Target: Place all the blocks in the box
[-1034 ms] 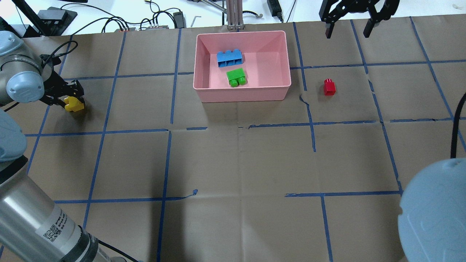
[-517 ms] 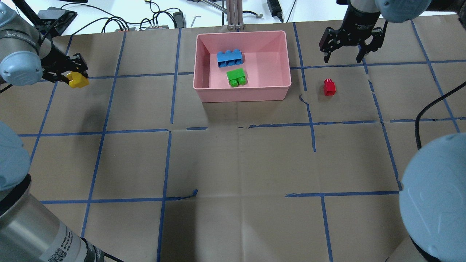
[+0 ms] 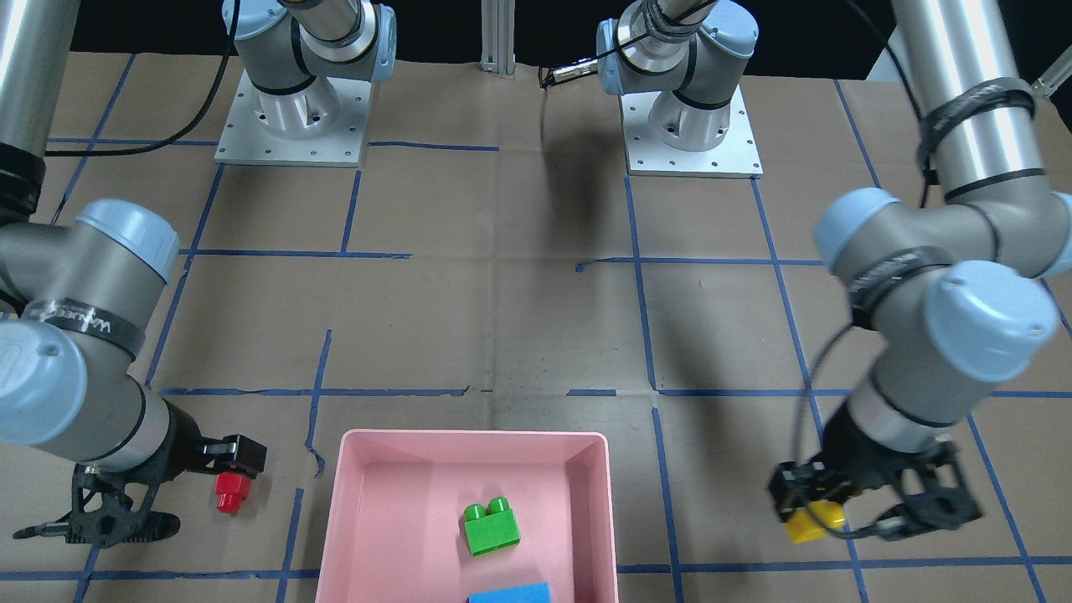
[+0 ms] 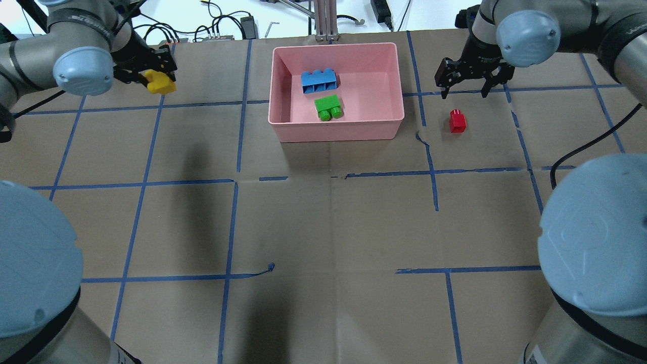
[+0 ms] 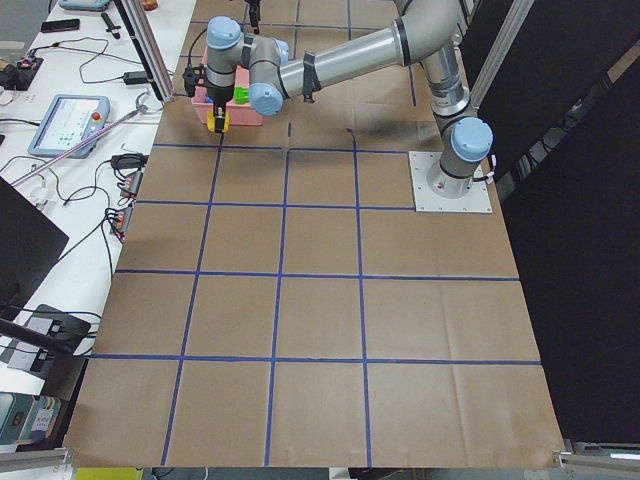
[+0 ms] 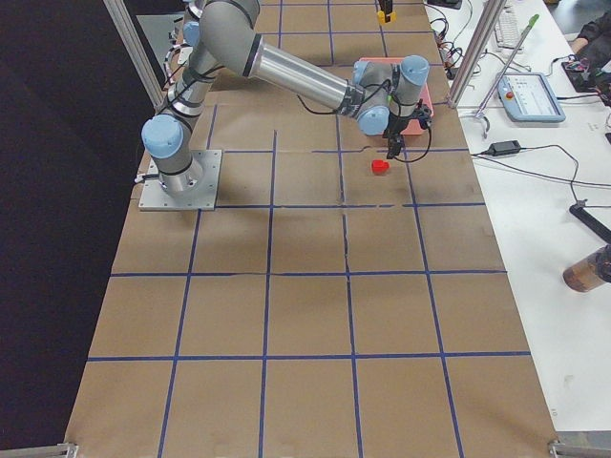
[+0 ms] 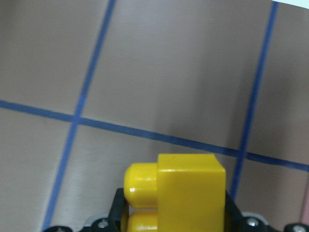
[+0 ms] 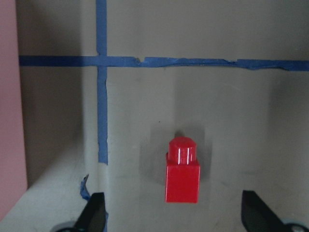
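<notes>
The pink box (image 4: 336, 132) stands at the far middle of the table. In it lie the light-blue brick (image 4: 319, 81) and the green brick (image 4: 328, 107). My left gripper (image 4: 155, 79) is shut on the yellow brick (image 4: 163, 84) and holds it above the table, well to the left of the box. The yellow brick fills the bottom of the left wrist view (image 7: 188, 193). The red brick (image 4: 457, 121) stands on the table to the right of the box. My right gripper (image 4: 464, 94) is open and empty, just beyond the red brick. The right wrist view shows the red brick (image 8: 182, 170) between the open fingers.
Blue tape lines grid the brown table cover. Cables, power adaptors and an aluminium post (image 4: 326, 20) sit beyond the far edge behind the box. Both arm bases (image 3: 293, 117) are at the robot's side of the table.
My left gripper has carried the yellow brick farther back and to the right, nearer the box. My right gripper has come in from the far edge to just beyond the red brick.
</notes>
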You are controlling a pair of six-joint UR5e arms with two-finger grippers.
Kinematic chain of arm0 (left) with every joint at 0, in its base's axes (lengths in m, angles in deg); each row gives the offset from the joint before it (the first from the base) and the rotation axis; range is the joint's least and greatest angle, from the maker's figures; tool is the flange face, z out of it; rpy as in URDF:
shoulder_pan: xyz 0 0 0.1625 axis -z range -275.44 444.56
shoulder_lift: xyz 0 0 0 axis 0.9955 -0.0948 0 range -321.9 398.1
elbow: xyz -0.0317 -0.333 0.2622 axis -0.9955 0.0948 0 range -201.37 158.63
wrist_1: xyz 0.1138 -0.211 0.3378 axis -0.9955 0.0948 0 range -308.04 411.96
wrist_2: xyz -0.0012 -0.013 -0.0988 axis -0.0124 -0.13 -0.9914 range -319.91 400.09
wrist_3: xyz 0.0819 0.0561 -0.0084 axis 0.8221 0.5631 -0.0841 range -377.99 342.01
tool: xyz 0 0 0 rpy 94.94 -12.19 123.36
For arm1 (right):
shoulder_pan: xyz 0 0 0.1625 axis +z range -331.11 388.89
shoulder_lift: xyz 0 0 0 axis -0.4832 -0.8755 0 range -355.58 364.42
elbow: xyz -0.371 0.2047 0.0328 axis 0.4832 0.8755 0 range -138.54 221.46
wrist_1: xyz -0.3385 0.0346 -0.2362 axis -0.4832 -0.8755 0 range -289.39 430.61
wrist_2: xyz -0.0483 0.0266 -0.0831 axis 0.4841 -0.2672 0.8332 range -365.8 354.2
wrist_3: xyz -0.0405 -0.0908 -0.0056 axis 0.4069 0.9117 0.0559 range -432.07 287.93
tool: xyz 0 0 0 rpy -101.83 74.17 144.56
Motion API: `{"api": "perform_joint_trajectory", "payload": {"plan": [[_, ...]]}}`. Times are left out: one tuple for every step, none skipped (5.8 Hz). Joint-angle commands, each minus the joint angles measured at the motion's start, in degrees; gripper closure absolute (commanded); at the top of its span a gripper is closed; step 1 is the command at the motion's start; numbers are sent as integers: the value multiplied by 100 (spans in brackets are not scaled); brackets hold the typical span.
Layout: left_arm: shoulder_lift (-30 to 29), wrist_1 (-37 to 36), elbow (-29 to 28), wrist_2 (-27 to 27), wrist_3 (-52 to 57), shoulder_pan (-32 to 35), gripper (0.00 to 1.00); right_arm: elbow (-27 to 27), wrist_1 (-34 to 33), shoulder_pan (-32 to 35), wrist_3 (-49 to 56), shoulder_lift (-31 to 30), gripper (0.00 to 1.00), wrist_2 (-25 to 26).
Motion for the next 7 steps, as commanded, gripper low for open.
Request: {"api": "perform_joint_trajectory", "payload": {"plan": [[-370, 12, -410, 11, -243, 994, 80, -12, -349, -96, 184, 317, 1, 75], [-590, 20, -759, 20, -244, 1233, 80, -12, -341, -88, 142, 414, 1, 66], [-801, 38, -1033, 107, -244, 1409, 75, -12, -349, -97, 141, 510, 4, 66], [-864, 20, -992, 360, -183, 1550, 31, -12, -349, -97, 89, 537, 14, 66], [-943, -32, -1000, 546, -217, 1586, 0, -12, -315, -97, 106, 538, 32, 66], [-917, -24, -1000, 556, -218, 1578, 0, -21, -271, -97, 106, 538, 42, 75], [-734, 246, -939, 556, -165, 1561, 0, -21, -244, -97, 106, 538, 56, 75]]}}
